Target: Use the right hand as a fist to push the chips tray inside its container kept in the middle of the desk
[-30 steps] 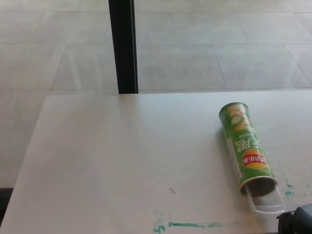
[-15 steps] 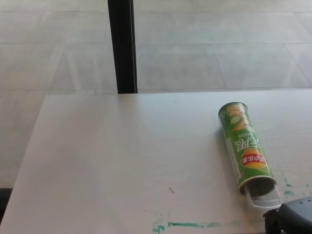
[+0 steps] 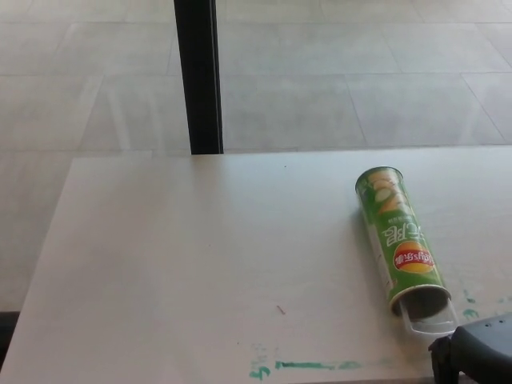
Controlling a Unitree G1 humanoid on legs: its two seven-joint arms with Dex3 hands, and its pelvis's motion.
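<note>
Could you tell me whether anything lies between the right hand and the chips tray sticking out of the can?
Nothing visible does. The right hand sits at the desk's near edge just in front of the clear tray, which sticks out of the green can's open mouth. Only bare desk separates them.

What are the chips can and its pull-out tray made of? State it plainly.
Chips can: likely cardboard with a glossy printed wrap, judging by its bright green graphics and sheen. Tray: clear, thin plastic; the desk shows through it.
</note>
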